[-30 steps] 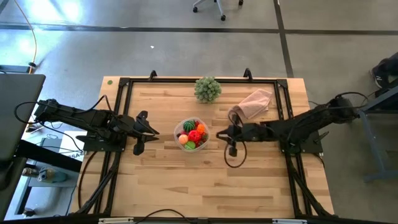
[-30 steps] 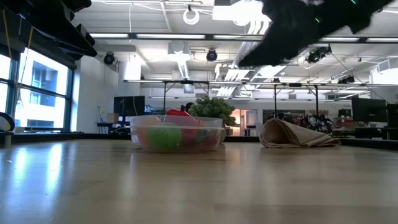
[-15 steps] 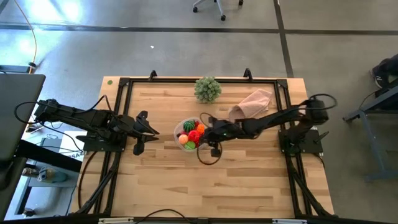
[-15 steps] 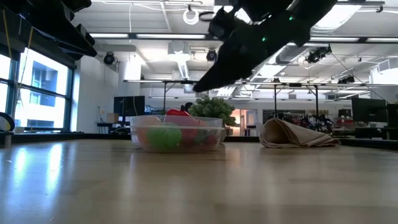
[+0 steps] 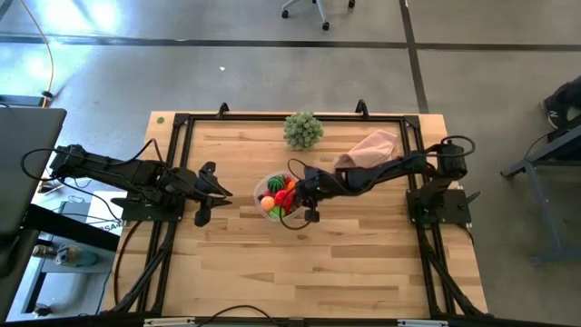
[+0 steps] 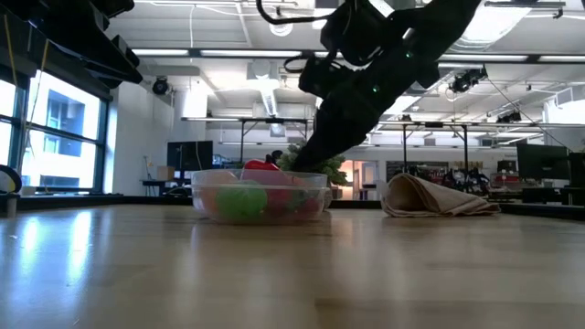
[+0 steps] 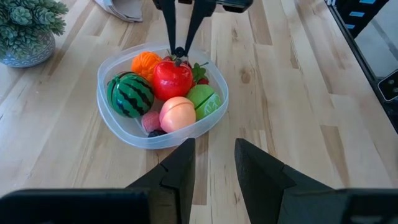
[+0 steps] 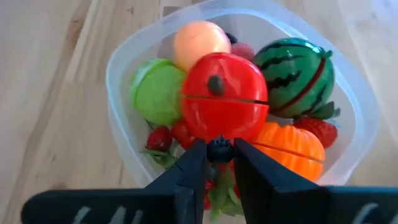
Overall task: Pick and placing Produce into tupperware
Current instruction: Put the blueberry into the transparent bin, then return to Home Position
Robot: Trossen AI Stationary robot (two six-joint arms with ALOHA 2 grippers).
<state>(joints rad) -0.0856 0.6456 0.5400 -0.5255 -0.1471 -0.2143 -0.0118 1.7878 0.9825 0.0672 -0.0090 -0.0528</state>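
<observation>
Low view: leafy ball (image 6: pixel 315 159) (behind tupperware (image 6: pixel 260 199)) half-hidden.

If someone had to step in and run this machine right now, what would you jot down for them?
Right gripper: over the tupperware, shut on a small dark berry just above the red tomato.
Left gripper: waiting on the table's left side, holding nothing, fingers slightly apart.
In the tupperware: tomato, watermelon, orange piece, peach-coloured piece, light green piece, small berries.
Done: no loose produce shows on the table.
Left: release the berry into the tupperware, then pull the right arm back.
</observation>
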